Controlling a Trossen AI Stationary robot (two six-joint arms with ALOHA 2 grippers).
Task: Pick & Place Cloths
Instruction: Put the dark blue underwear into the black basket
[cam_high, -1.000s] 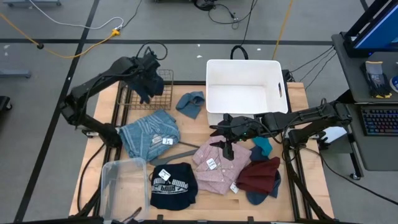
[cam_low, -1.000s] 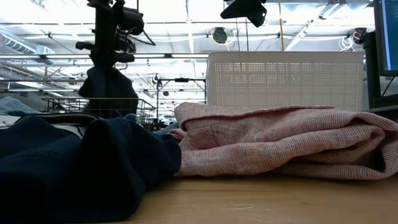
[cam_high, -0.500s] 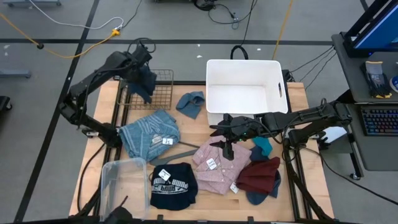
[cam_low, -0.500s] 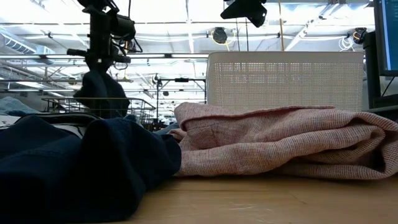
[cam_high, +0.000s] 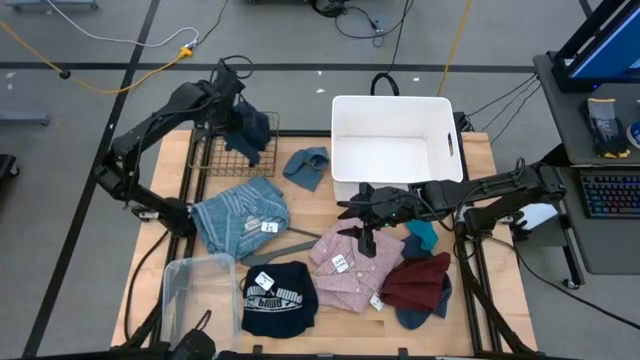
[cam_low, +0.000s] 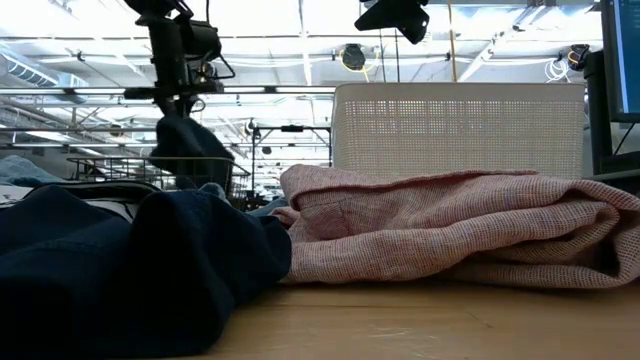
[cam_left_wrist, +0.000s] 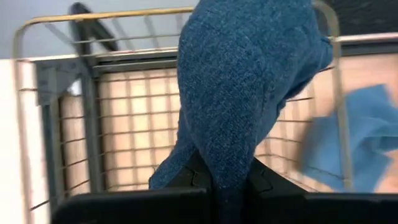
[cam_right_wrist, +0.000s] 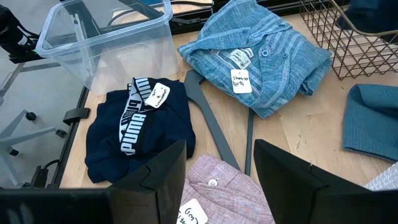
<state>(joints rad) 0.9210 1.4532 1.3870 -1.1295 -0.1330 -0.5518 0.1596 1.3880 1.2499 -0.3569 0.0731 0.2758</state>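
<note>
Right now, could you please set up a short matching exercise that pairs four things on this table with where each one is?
Things:
1. dark blue cloth
2. pink checked cloth
3. light blue striped cloth
4. white bin

Places:
A. spread flat between the wire basket and the clear plastic tub
B. at the back of the table, nothing showing inside
C. hanging from the left gripper over the wire basket
D. under the open right gripper

Pairs: 1-C, 2-D, 3-A, 4-B
</note>
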